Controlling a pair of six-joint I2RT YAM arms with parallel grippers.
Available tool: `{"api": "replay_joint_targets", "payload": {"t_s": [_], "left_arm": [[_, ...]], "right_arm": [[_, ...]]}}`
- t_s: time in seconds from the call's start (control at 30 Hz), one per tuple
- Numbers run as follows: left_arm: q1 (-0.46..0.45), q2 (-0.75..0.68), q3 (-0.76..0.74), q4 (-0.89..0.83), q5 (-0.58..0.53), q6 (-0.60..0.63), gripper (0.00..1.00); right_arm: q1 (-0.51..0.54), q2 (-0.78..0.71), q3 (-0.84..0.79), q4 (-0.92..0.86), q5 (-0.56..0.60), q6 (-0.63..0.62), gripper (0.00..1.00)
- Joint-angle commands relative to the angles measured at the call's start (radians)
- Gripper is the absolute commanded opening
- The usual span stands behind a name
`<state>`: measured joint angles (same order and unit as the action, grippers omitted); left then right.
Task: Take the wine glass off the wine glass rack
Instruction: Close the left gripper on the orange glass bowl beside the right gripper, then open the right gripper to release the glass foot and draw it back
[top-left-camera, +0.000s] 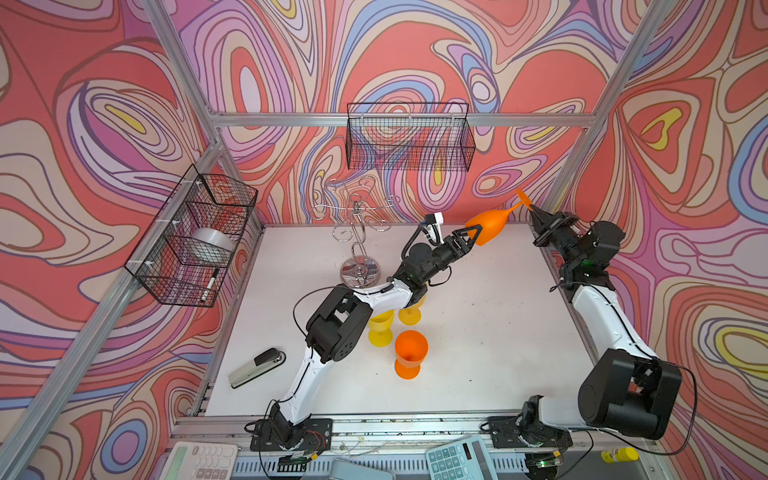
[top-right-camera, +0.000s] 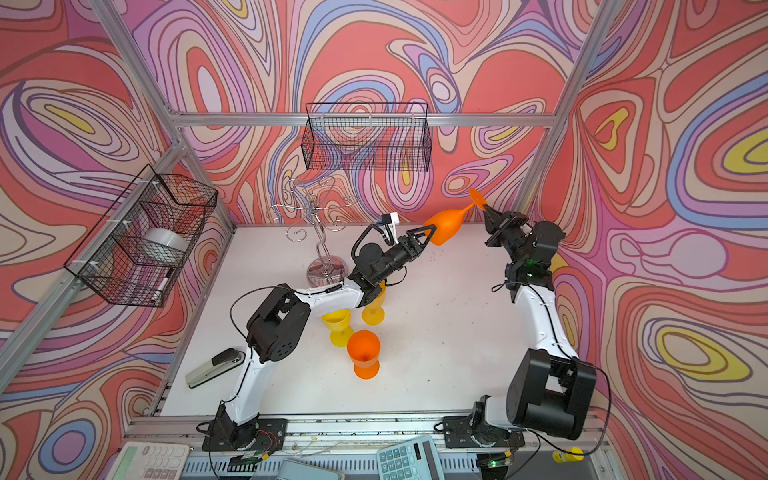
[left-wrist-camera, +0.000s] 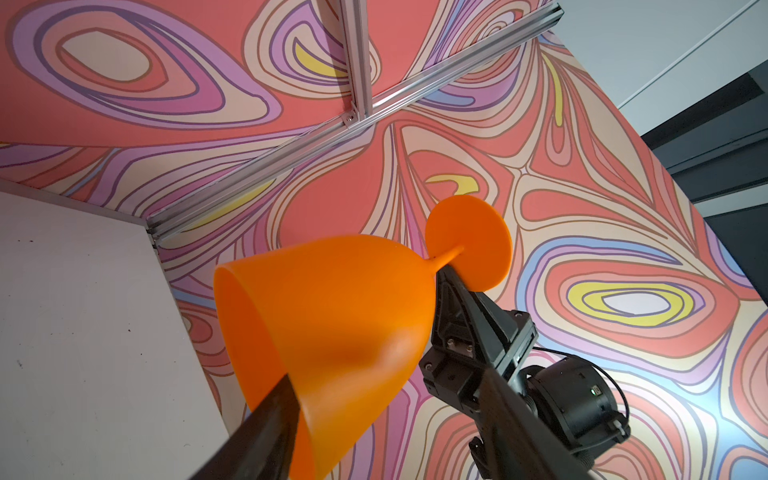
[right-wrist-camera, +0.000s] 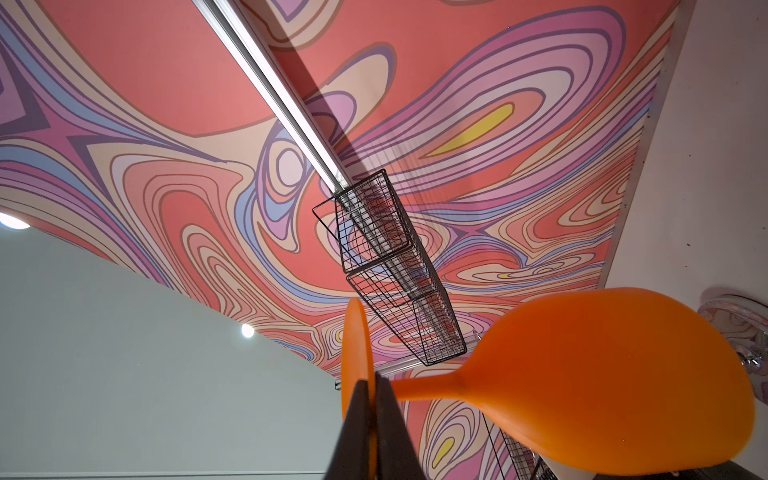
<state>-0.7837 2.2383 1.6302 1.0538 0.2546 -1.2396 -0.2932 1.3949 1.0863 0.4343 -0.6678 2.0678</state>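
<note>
Above table (top-left-camera: 478, 332), right fingers (right-wrist-camera: 392, 419) clamp wine glass (top-left-camera: 490, 226) foot; left fingers (left-wrist-camera: 270, 424) apart around bowl.

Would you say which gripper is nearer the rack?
Left. The left gripper is right of the rack, at the glass's bowl; the right gripper is farther right, on its foot.

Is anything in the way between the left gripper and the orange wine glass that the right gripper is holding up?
Nothing visible. The left gripper flanks the bowl of the wine glass, clear of the wine glass rack; the right gripper pinches its foot.

wine glass (top-left-camera: 487, 226) aloft, right of rack (top-left-camera: 362, 270)
</note>
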Motion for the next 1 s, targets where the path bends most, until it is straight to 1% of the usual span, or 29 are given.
{"api": "replay_joint_targets", "payload": {"t_s": [0.0, 0.13, 0.37, 0.43, 0.57, 0.7, 0.8, 0.97], "left_arm": [[0.003, 0.015, 0.039, 0.093, 0.026, -0.021, 0.6], [0.001, 0.011, 0.041, 0.111, 0.035, -0.022, 0.49], [0.0, 0.007, 0.051, 0.118, 0.04, -0.024, 0.37], [0.0, 0.006, 0.053, 0.119, 0.041, -0.024, 0.34], [0.0, 0.001, 0.052, 0.121, 0.04, -0.024, 0.31], [0.0, 0.0, 0.055, 0.121, 0.04, -0.022, 0.27], [0.0, -0.002, 0.056, 0.126, 0.037, -0.021, 0.2], [0.0, -0.008, 0.057, 0.129, 0.038, -0.019, 0.09]], "right_arm": [[-0.003, -0.019, -0.002, 0.037, 0.01, 0.394, 0.0], [-0.002, -0.016, -0.004, 0.05, 0.007, 0.404, 0.0], [-0.003, -0.011, -0.009, 0.079, 0.009, 0.42, 0.0], [-0.003, -0.011, -0.009, 0.083, 0.01, 0.422, 0.0], [-0.003, -0.005, -0.009, 0.107, 0.011, 0.429, 0.0], [-0.003, -0.004, -0.011, 0.115, 0.011, 0.431, 0.06], [-0.003, -0.001, -0.012, 0.124, 0.013, 0.433, 0.07], [-0.003, 0.007, -0.012, 0.14, 0.014, 0.434, 0.13]]}}
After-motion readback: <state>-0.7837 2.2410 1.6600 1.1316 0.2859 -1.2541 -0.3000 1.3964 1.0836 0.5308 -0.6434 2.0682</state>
